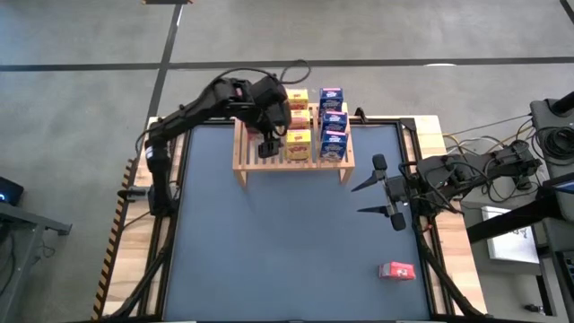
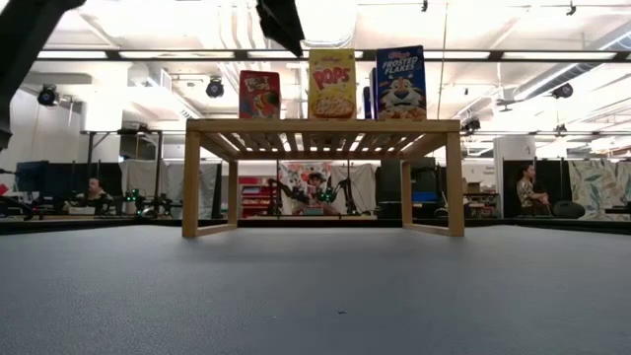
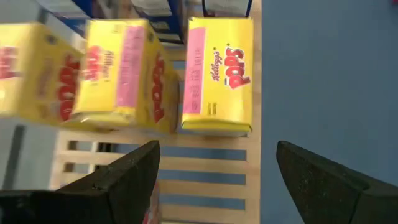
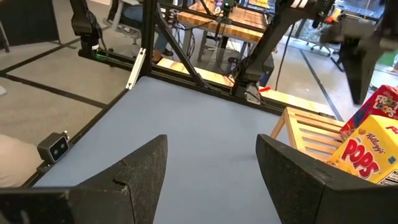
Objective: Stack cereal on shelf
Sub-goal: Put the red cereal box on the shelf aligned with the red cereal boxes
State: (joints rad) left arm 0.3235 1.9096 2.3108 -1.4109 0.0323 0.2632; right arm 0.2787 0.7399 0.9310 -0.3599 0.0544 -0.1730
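The wooden slatted shelf point(image 1: 291, 160) stands at the table's far side on its short legs. On its top stand upright cereal boxes: a red one point(image 2: 259, 95) at the left, yellow ones point(image 1: 299, 144) in the middle row and blue ones point(image 1: 334, 135) in the right row. My left gripper point(image 1: 271, 142) hangs open just above the red box, its fingers point(image 3: 134, 174) apart over the slats with nothing between them. Another red box point(image 1: 395, 270) lies flat on the table at the near right. My right gripper point(image 1: 377, 197) waits open by the table's right edge.
The blue-grey mat point(image 1: 287, 242) is bare between the shelf and the lying red box. A black frame point(image 1: 417, 161) and cables run along the table's right side, behind the right arm.
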